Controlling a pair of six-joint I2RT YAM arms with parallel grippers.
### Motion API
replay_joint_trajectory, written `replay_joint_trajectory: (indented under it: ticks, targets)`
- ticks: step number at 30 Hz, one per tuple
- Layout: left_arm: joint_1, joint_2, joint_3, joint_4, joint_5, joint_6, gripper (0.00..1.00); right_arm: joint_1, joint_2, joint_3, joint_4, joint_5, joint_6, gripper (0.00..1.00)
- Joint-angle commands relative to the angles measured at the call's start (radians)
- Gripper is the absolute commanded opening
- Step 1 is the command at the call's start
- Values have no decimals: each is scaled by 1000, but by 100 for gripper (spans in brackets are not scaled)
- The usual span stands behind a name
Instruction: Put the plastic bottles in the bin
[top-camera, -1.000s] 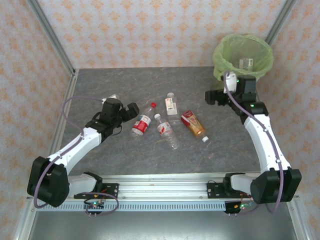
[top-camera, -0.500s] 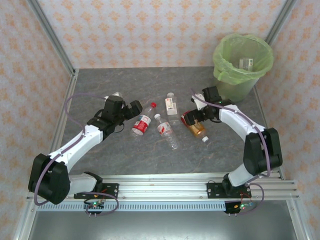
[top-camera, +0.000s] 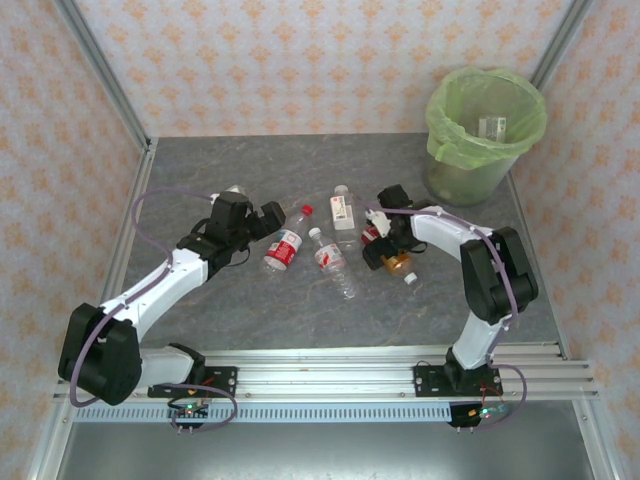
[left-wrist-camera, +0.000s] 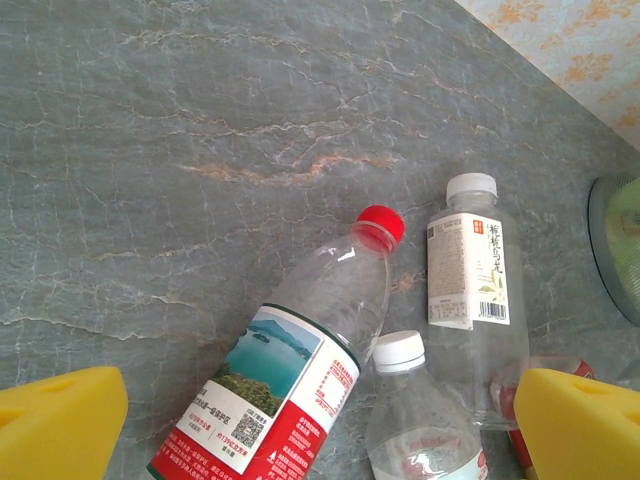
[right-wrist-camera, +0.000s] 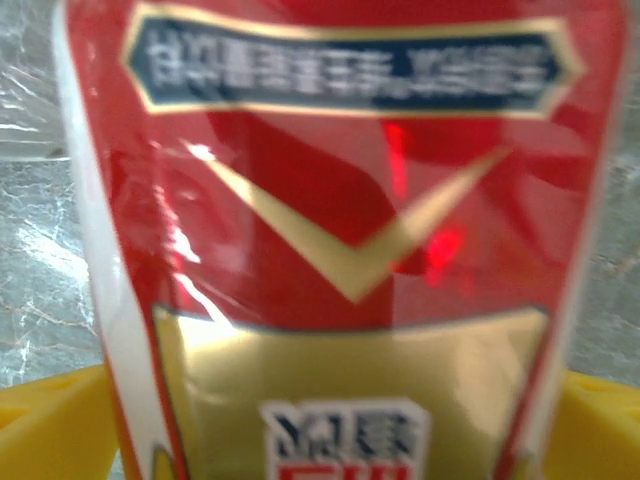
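The right fingers (right-wrist-camera: 50, 425) flank the brown-orange bottle (right-wrist-camera: 340, 250) lying on the desk (top-camera: 250, 320), 1 yellow pad on each side; whether they squeeze it yet I cannot tell. 1 second ago that arm hung at the bin (top-camera: 465, 165). It has swung back to mid-desk, so I judge a fresh pickup is starting. The left fingers (left-wrist-camera: 55, 425) gape wide, holding nothing, over the red-capped bottle (left-wrist-camera: 300, 370), barely moved. 4 bottles lie on the desk, well apart from the bin.
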Motion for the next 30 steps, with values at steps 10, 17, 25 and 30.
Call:
replay_joint_trajectory:
  ticks: [10,17,25,30]
  targets:
    - [-9,17,29,-30,-18,15,100,4,-38,10,3,94,-9,64]
    - [-10,39,64,-73,-18,46,100,2,-164,-9,1,95,14,56]
    - [-18,55,80,-94,-18,60,100,-26,-398,-68,187,79,59,54]
    - [-22,68,90,-99,-18,60,100,-79,-535,-112,390,28,117,52]
